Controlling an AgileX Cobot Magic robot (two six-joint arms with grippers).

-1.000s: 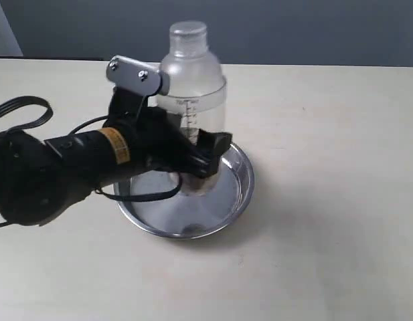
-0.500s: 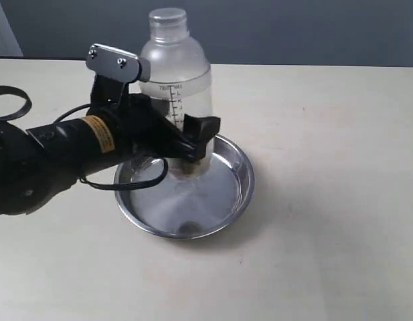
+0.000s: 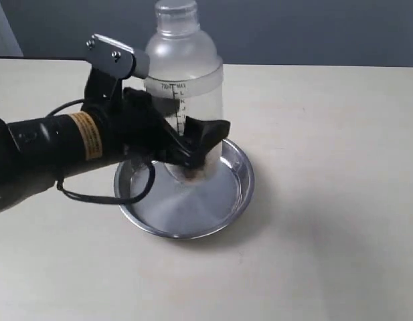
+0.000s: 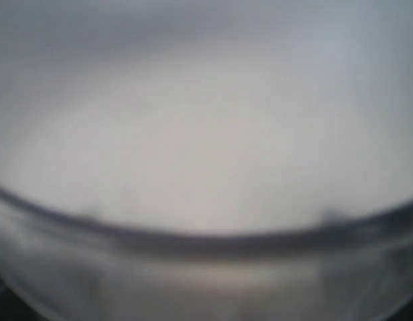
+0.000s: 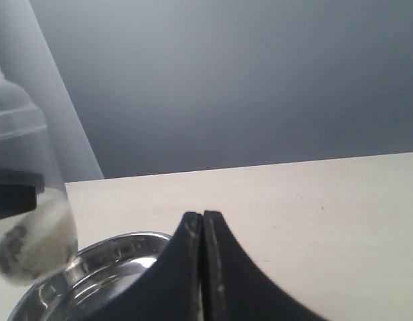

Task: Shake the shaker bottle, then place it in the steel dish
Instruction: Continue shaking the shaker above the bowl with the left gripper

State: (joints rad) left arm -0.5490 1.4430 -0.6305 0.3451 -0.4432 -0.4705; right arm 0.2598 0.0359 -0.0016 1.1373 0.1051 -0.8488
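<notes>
1. The left black end effector (image 3: 195,143) squeezes the clear plastic shaker bottle with the cloudy round top (image 3: 183,70) around its middle.
2. The bottle stands almost straight up, well above the round shiny steel dish (image 3: 237,194) on the pale desk (image 3: 326,214).
3. Brown bits (image 3: 191,175) sit at the bottle's bottom.
4. The right black end effector (image 5: 203,267) is pressed together, holding nothing, near the dish.

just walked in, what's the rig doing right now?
The left gripper holds the shaker bottle by its clear body, roughly upright over the steel dish. The bottle's base looks to hang well above the dish floor, not yet set down, with brown granules at the bottom. The right gripper is shut on nothing, apart from the bottle.
</notes>
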